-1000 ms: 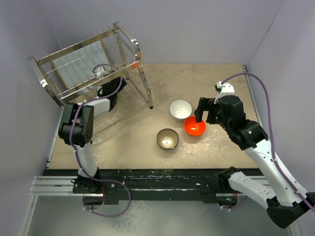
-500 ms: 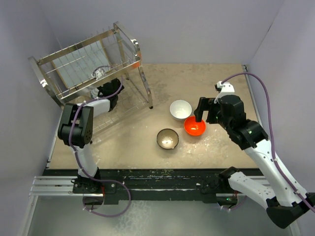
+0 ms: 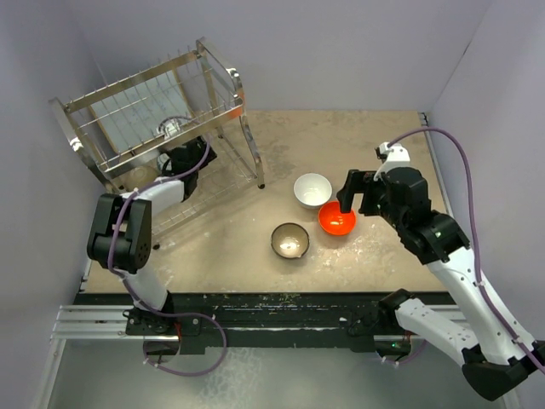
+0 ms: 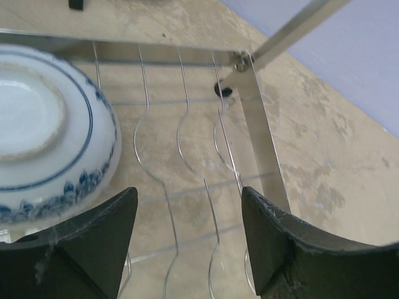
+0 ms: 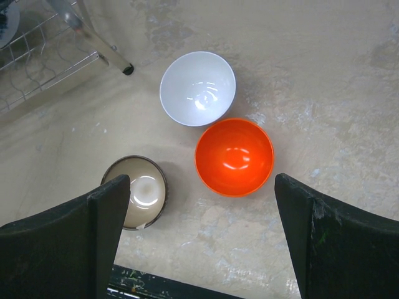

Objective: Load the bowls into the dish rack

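The dish rack (image 3: 153, 85) stands at the back left. My left gripper (image 3: 176, 158) reaches into its lower tier, open and empty (image 4: 190, 237) over the wavy wires. A blue-and-white bowl (image 4: 43, 137) lies upside down on those wires just left of the fingers. The white bowl (image 3: 312, 189), orange-red bowl (image 3: 338, 221) and dark brown bowl (image 3: 290, 239) sit on the table. My right gripper (image 3: 345, 204) hovers open and empty (image 5: 196, 230) above them: white (image 5: 197, 88), orange-red (image 5: 234, 156), brown (image 5: 138, 192). A beige bowl is visible in the rack's lower tier, left of my left gripper.
A rack leg with a black foot (image 5: 126, 69) stands just left of the white bowl. An upright metal bar (image 4: 259, 124) of the rack is right of my left fingers. Walls close in at the back and both sides.
The left arm's elbow has swung left and the left gripper has shifted slightly inside the rack. The right arm has barely moved. The bowls have not moved.
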Available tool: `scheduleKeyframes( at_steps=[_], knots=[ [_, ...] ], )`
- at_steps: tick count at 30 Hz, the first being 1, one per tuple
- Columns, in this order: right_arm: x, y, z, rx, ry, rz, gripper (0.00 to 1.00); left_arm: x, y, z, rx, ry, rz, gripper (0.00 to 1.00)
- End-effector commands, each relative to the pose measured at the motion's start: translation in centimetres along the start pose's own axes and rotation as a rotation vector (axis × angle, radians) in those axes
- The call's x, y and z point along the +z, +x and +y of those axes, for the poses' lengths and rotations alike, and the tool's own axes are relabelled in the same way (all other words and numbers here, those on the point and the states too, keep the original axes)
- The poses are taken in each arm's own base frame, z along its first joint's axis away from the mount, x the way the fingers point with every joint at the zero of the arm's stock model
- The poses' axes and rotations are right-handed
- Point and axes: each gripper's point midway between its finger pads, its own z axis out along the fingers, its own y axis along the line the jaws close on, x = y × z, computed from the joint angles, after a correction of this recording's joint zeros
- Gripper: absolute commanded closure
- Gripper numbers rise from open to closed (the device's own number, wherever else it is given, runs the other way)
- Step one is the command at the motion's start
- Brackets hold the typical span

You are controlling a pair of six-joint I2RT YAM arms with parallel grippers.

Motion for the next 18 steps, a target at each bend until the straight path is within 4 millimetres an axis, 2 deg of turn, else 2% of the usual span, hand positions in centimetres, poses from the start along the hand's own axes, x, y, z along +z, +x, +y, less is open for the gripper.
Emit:
scheduleKeyframes(
  at_steps=[1,5,10,18],
  knots=[
    [-0.5,-0.1,0.1,0.005,-0.019,-0.017,0.01,-3.1,0.7,-1.7,0.026,0.12,0.042,0.29],
    [-0.8,0.3,0.0,0.013,-0.02,-0.016,0.01,-5.8,2.4,-1.7,0.046,0.169,0.079,0.29],
    [-1.2,0.3,0.1,0.026,-0.033,-0.023,0.01,-9.7,4.0,-2.9,0.118,0.257,0.092,0.29],
    [-1.2,0.3,0.1,0.046,-0.033,-0.026,0.01,-17.3,9.3,-4.4,0.216,0.362,0.139,0.3]
  ],
)
